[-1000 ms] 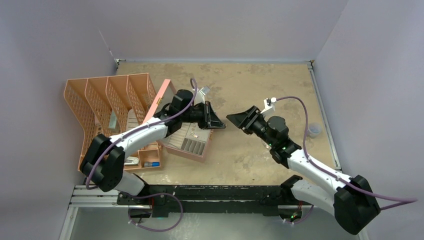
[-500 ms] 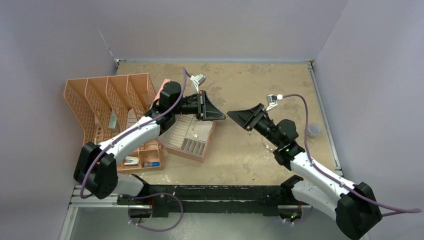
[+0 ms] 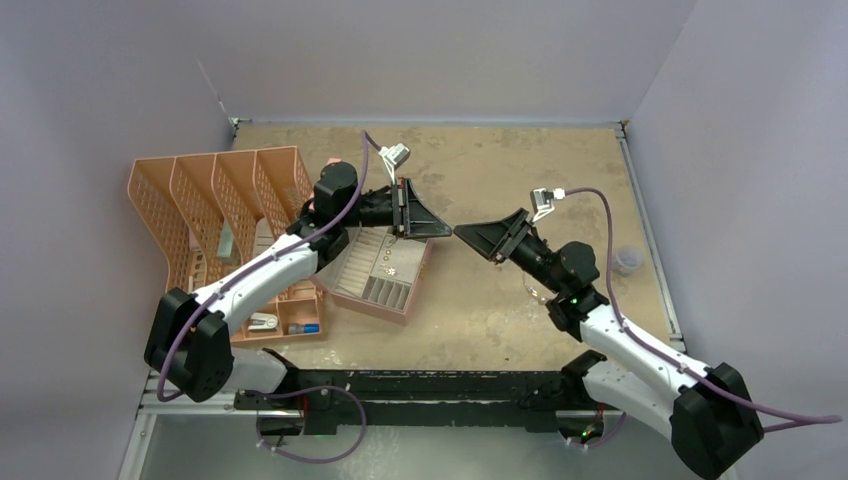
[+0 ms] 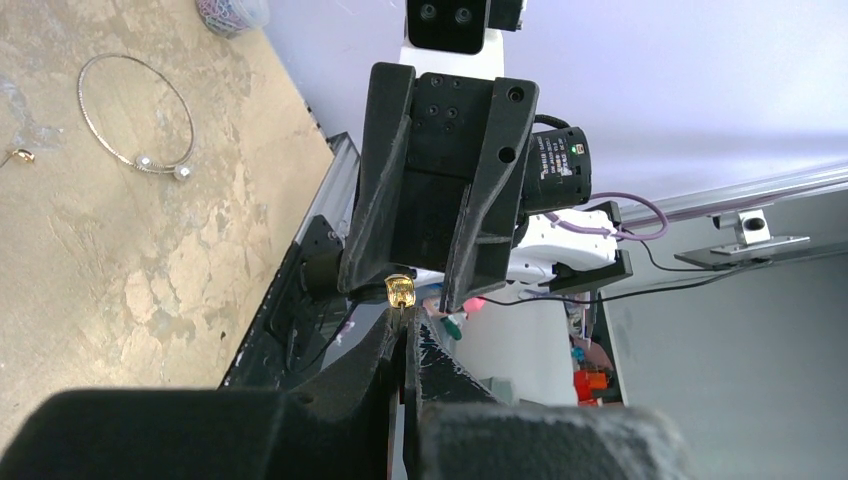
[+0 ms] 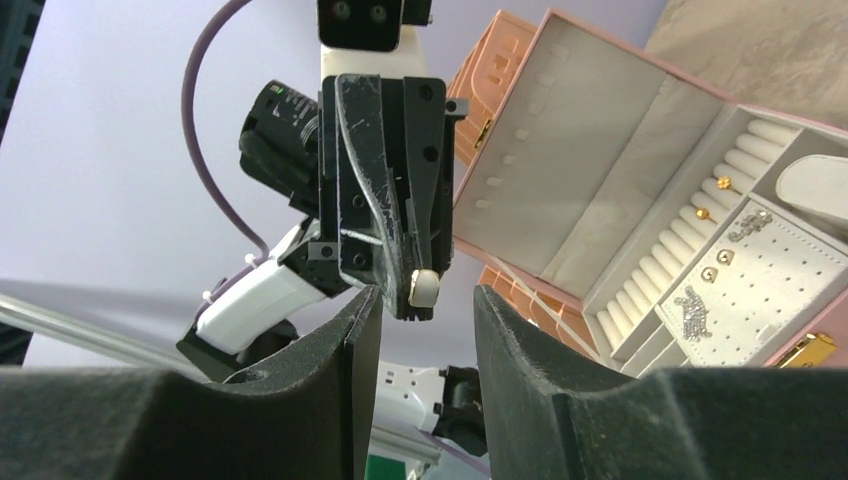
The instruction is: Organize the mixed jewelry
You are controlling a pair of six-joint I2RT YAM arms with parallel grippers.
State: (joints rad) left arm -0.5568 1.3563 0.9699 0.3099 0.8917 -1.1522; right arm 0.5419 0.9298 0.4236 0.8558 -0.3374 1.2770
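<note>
Because the small gold piece [image 4: 399,290] is too tiny to pick off the table [image 3: 500,160] in any chosen orientation, the two arms appear to be passing it between them in mid-air, above the bare patch to the right of the open jewelry box [image 5: 560,150]. The left gripper [image 3: 445,231] is clamped flat, pinching the piece at the very ends of its fingertips so that most of it sticks out. That leaves metal exposed for the other arm to take.

The right gripper [image 3: 462,235] faces it tip to tip, jaws partly apart and straddling the left fingertips with a gap showing on at least one side. It holds nothing yet. I judge this to be a handover or regrasp, probably so that the piece can be set into the box's padded slots, where a few gold studs [image 5: 722,184] already sit.

On the table, well apart from the grippers, lie the silvery wire hoop [image 4: 146,161] and one more gold bit [image 4: 20,155], both unsorted. The risk is plain: if the left gripper lets go before the right has closed, the piece drops.
</note>
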